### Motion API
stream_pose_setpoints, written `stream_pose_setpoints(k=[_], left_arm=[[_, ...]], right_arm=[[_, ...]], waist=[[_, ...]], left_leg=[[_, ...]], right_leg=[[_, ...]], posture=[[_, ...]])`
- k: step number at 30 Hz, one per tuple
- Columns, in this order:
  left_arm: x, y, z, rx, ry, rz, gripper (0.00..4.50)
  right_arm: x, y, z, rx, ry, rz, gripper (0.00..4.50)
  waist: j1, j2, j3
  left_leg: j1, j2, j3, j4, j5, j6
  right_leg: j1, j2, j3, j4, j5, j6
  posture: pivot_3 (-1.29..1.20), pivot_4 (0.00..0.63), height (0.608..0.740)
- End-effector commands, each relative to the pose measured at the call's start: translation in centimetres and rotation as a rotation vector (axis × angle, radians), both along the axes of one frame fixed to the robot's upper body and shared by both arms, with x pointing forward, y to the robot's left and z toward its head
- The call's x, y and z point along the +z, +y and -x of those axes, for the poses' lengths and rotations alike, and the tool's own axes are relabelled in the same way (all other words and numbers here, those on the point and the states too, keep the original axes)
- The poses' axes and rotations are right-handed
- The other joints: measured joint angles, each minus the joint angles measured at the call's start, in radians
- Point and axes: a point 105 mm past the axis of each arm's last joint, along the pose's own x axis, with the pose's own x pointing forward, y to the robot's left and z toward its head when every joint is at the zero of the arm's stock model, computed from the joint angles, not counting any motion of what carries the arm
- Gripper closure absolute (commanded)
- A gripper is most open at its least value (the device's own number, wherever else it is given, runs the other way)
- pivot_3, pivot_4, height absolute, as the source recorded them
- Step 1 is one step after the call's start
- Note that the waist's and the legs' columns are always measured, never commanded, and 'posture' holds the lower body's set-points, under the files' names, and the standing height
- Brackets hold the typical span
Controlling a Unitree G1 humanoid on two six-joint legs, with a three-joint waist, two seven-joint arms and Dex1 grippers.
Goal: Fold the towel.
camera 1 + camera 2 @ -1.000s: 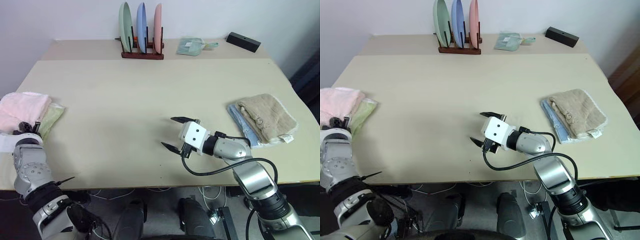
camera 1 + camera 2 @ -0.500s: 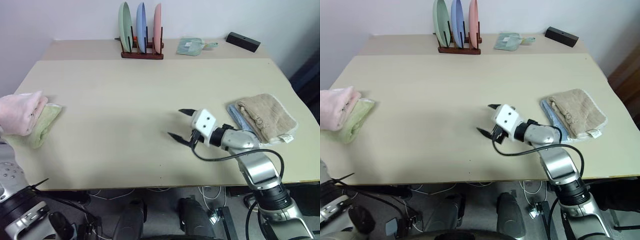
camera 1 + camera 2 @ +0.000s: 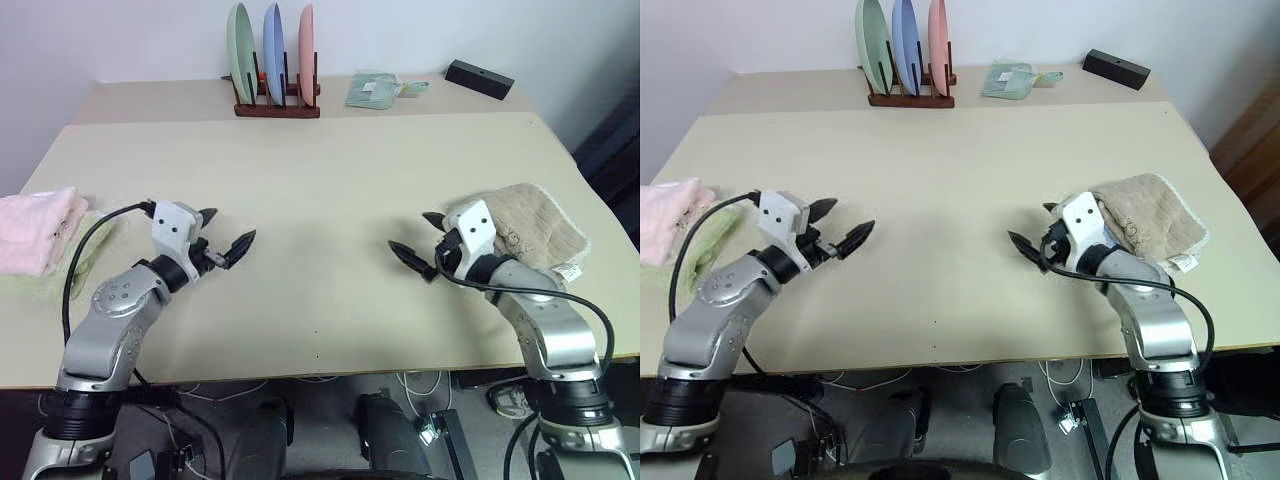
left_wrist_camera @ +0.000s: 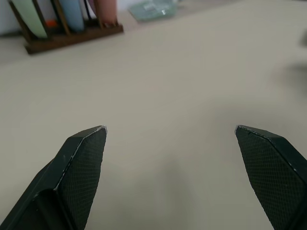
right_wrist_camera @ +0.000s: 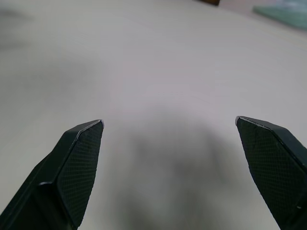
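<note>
My left tool (image 3: pixel 226 232) and right tool (image 3: pixel 414 244) both gape wide over the bench (image 3: pixel 320 170), holding nothing; the folded pink towel (image 3: pixel 35 228) lies at its left edge.

Fluffy terry-cloth towel (image 3: pixel 38 228), matt table (image 3: pixel 320 190)

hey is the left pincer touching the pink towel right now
Apart. In the left eye view the left pincer hangs open over bare table, with a clear stretch of tabletop between it and the pink towel at the table's left edge.
</note>
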Motion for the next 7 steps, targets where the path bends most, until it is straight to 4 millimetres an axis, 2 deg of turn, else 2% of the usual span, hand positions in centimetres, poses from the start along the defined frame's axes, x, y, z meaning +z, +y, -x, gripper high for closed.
stream_pose_setpoints(k=[1,7], left_arm=[[0.52,-0.14,0.11,-0.034,-0.028,-0.021,0.11],[0.30,-0.58,0.01,-0.030,-0.024,-0.023,0.11]], right_arm=[[2.32,-0.49,0.04,-0.018,-0.076,-0.025,0.00],[2.84,-0.56,-0.89,-0.021,-0.098,-0.013,0.00]], waist=[[0.003,0.000,0.000],[0.005,0.000,0.000]], left_leg=[[0.000,0.000,0.000,0.000,0.000,0.000],[0.000,0.000,0.000,0.001,0.000,0.000]], right_leg=[[0.000,0.000,0.000,0.000,0.000,0.000],[0.001,0.000,0.000,0.000,0.000,0.000]], posture=[[0.00,0.150,0.740],[0.00,0.150,0.740]])
